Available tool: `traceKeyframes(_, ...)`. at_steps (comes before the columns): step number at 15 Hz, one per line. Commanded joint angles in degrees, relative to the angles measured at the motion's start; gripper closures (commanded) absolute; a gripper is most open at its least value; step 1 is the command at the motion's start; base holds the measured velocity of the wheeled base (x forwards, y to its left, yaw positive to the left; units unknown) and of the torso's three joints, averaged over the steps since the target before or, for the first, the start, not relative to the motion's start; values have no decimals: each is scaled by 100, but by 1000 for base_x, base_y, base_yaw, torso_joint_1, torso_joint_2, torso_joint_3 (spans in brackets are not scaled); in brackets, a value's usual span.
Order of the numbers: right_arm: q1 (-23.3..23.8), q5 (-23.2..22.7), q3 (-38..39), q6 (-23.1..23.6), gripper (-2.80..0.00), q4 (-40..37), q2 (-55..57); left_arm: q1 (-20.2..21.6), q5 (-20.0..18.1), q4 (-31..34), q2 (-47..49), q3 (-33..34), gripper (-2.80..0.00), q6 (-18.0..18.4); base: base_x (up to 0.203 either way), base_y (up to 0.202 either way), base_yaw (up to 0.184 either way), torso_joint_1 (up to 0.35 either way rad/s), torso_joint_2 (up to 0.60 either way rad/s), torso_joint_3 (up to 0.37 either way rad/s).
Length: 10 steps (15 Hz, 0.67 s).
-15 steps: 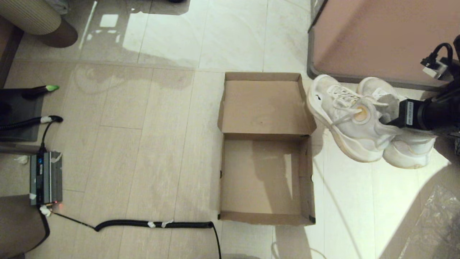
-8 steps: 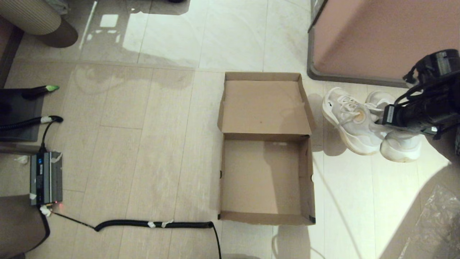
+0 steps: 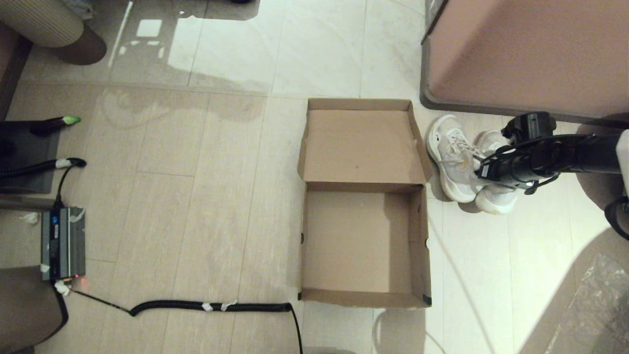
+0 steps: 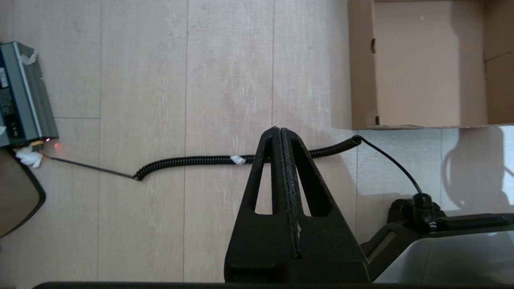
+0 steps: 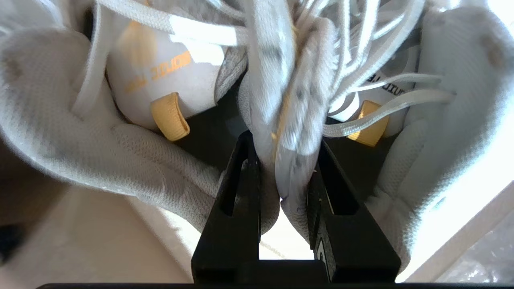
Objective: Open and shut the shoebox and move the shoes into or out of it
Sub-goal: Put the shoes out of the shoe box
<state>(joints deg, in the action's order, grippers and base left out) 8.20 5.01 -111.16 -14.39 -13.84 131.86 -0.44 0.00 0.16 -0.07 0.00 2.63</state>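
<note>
The brown shoebox [image 3: 361, 241] lies open and empty on the floor, its lid [image 3: 361, 142] flipped back flat; one corner also shows in the left wrist view [image 4: 425, 64]. The pair of white sneakers [image 3: 452, 157] hangs low beside the lid's right edge, toes pointing away from me. My right gripper [image 3: 479, 169] is shut on the two inner collars pressed together [image 5: 285, 140], with the yellow tongue tabs visible on either side. Whether the soles touch the floor I cannot tell. My left gripper [image 4: 280, 130] is shut on nothing, parked above the floor left of the box.
A large pinkish-tan block with a grey rim [image 3: 526, 54] stands just behind the shoes. A coiled black cable [image 3: 211, 306] runs along the floor from a grey device [image 3: 63, 243] to the box's near left corner. Crinkled plastic [image 3: 594, 305] lies at the near right.
My right arm has come down and moved left with both shoes, from higher up at the right to low beside the lid. The box and the left arm have not moved.
</note>
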Motion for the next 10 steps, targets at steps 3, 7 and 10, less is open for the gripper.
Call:
traceKeyframes(3, 146, 0, -98, 62, 0, -92, 209, 0, 0, 2, 7, 0, 0, 1, 0, 0, 0, 0, 0, 0)
traceKeyframes(7, 173, -18, 190, 180, 0, -241, -72, 0, -1, 2, 7, 0, 0, 1, 0, 0, 0, 0, 0, 0)
traceKeyframes(10, 173, -18, 288, 252, -280, -234, -80, 2, 0, 2, 7, 0, 0, 1, 0, 0, 0, 0, 0, 0)
